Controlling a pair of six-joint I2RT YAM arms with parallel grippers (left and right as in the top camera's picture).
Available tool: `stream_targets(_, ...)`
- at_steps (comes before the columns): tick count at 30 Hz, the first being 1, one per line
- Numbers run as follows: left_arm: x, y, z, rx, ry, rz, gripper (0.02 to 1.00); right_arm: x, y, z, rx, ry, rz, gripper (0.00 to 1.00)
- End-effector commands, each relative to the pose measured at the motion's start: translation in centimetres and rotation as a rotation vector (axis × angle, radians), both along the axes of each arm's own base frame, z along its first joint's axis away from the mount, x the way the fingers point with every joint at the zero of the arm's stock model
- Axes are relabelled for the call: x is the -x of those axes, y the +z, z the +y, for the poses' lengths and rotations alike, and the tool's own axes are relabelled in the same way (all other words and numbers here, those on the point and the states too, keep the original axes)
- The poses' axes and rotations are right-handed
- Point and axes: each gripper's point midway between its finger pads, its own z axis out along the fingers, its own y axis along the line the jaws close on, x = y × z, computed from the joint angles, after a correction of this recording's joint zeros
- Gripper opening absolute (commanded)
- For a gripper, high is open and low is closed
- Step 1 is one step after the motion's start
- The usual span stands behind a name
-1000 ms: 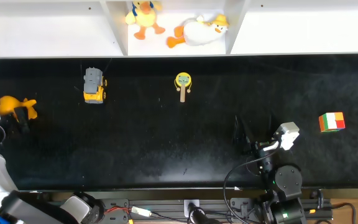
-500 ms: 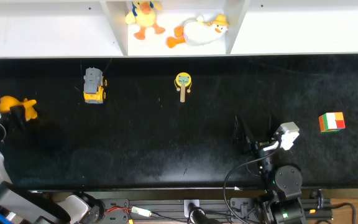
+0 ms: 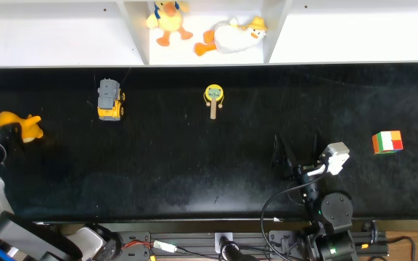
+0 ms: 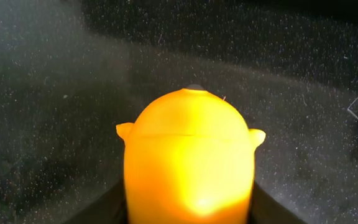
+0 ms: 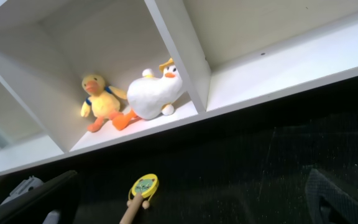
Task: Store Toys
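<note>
My left gripper (image 3: 14,132) is at the table's far left edge, shut on an orange toy (image 3: 20,123). In the left wrist view the rounded orange toy (image 4: 188,162) sits between the two fingers of the left gripper (image 4: 188,214) above the black mat. My right gripper (image 3: 296,152) stands open near the front right, with nothing between its fingers (image 5: 42,196). A yellow duck plush (image 3: 169,18) and a white duck plush (image 3: 231,35) lie in the middle shelf cubby (image 3: 140,43). A grey and yellow toy truck (image 3: 109,99), a yellow rattle (image 3: 214,98) and a coloured cube (image 3: 387,141) rest on the mat.
White shelf cubbies (image 3: 49,32) run along the back edge, with dividers either side of the middle one. The black mat (image 3: 194,167) is bare between the truck, the rattle and the right gripper. Cables and the arm bases (image 3: 332,217) line the front edge.
The left gripper has closed on the orange toy. The right arm and the other toys have not moved.
</note>
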Motion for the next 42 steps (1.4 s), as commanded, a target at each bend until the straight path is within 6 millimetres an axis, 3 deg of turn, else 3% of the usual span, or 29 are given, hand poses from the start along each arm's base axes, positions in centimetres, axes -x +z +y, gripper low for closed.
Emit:
stream_targets(1, -0.5, 0.7, 0.3, 0.025, 0.027, -0.041, 0.218, -0.1, -0.3, -0.2, 0.0, -0.013, -0.001, 0.996)
stream_targets(3, -0.8, 1.5, 0.7, 0.025, 0.044, -0.06, 0.139, -0.1, -0.3, -0.2, 0.0, -0.013, -0.001, 0.996)
stream_targets(10, -2.9, 6.6, 1.2, -0.021, 0.029, -0.161, 0.099, -0.1, -0.3, -0.2, 0.0, -0.013, -0.001, 0.993)
stream_targets(16, -7.8, 11.6, -1.8, -0.125, -0.091, -0.223, 0.036, -0.1, -0.3, -0.2, 0.0, -0.013, -0.001, 0.996)
stream_targets(21, -11.4, 14.2, -4.2, -0.212, -0.131, -0.284, 0.036, -0.1, -0.3, -0.2, 0.0, -0.013, -0.001, 0.993)
stream_targets(25, -13.2, 14.5, -5.6, -0.231, -0.175, -0.319, 0.036, -0.1, -0.3, -0.2, 0.0, -0.013, -0.001, 0.996)
stream_targets(34, -15.3, 13.3, -3.7, -0.204, -0.109, -0.305, 0.038, -0.1, -0.3, -0.2, 0.0, -0.013, -0.001, 0.996)
stream_targets(42, -17.1, 13.2, -4.1, -0.191, -0.167, -0.357, 0.036, -0.1, -0.3, -0.2, 0.0, -0.013, -0.001, 0.996)
